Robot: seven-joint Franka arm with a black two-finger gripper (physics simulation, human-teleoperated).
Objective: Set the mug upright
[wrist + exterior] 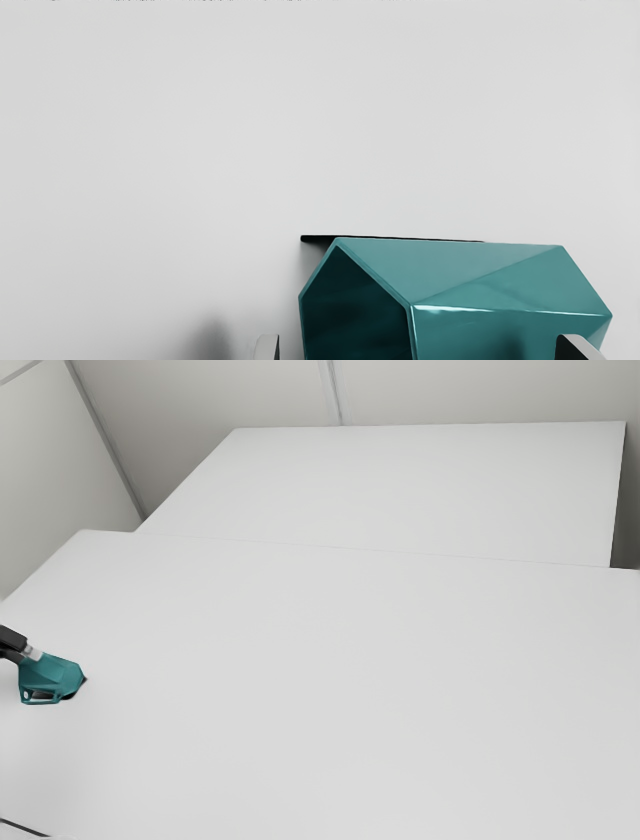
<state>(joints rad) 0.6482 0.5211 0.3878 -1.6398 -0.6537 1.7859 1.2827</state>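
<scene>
The faceted teal mug [500, 280] lies on its side on the white table [330, 690], with its mouth open to the side and not up. So the upright pose is not reached; what is left, I judge, is to take hold of it, turn it until its base is down, and let it go standing. My gripper [421, 346] is released: one finger is apart from the mug, beyond its mouth, and the other is over the body near the base end, so I hold nothing. In the exterior view, the table surface goes wide from the mug to that view's right, which should give good room for the turning. The far edge is well apart from the mug. The rim and the handle [40, 698] could catch a finger, I think.
</scene>
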